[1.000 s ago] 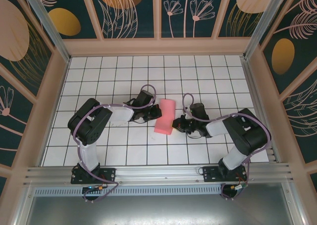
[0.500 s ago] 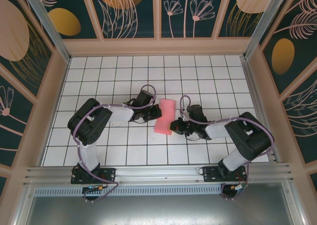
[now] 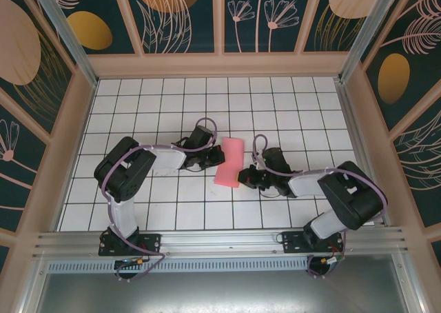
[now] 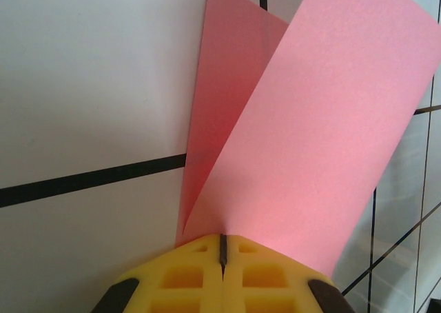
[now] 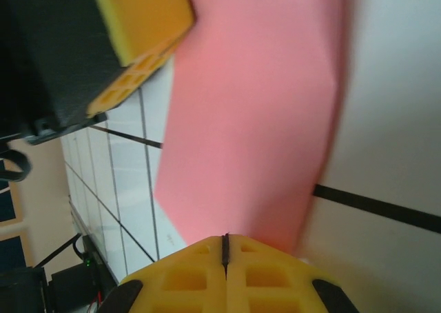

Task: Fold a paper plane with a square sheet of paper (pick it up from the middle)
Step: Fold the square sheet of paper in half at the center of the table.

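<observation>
Swinging its elbow out toward 4 o'clock, the right arm carries the right claw [image 3: 242,177] slightly toward 6 o'clock compared with a second ago; the paper and the left arm sit where they were. The square sheet of paper [image 3: 229,163], folded over into a pink strip, lies at the middle of the white-tiled bench [image 3: 172,106]. Its long axis runs from 12 to 6 o'clock with a slight lean toward 1 and 7. Seen from the left wrist, the two layers part in a narrow V, the upper one lifted off the lower, so the fold does not yet look pressed flat.

The left claw [image 3: 209,158] meets the strip at 9 o'clock, about halfway along its long edge, jaws pressed together with only a hairline seam between the yellow tips. The right claw, likewise clamped tight, touches the strip's near end at about 5 o'clock, so the paper stretches away from it toward 11 and 12. Whether either claw has a layer nipped in its seam cannot be told.

Both claws are at the paper. The right one stands at the end of the long axis and looks better placed to run a crease up the strip toward 12 o'clock, with the left steadying the side.
</observation>
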